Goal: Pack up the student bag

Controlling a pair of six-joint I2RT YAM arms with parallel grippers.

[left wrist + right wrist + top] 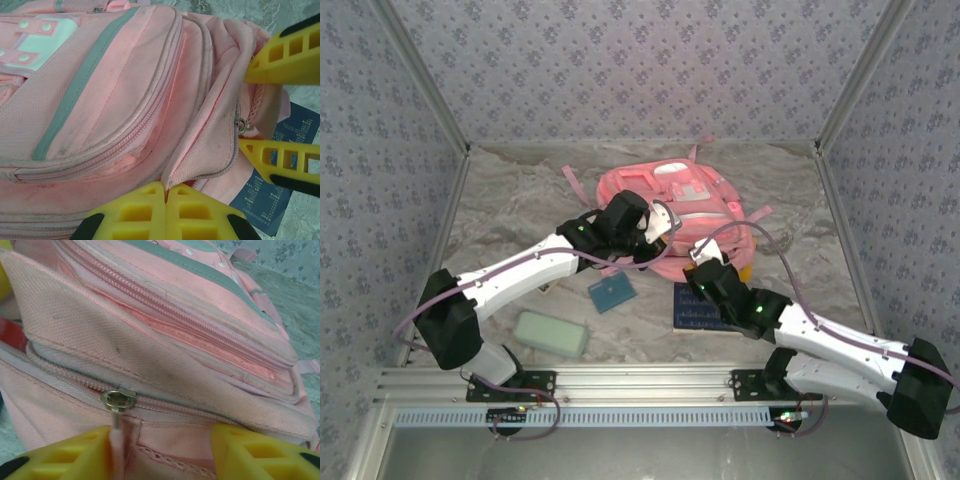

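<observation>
The student bag [670,200], a large pink backpack, lies flat in the middle of the table. My left gripper [655,235] is at its near left edge. In the left wrist view the left gripper [166,192] is shut, pinching a corner of the bag's pink zipper flap [200,160]. My right gripper [698,262] is at the bag's near edge. It stands open [162,452] around the fabric just below the metal zipper slider [118,401]. The slider's pink pull tab [116,440] hangs against the left finger [65,457]. The zipper is partly open, with red showing inside.
A dark blue booklet [705,308] lies near the right arm, partly under the bag. A small teal book [612,293] and a mint green case [551,333] lie on the near left of the table. Patterned walls close in three sides.
</observation>
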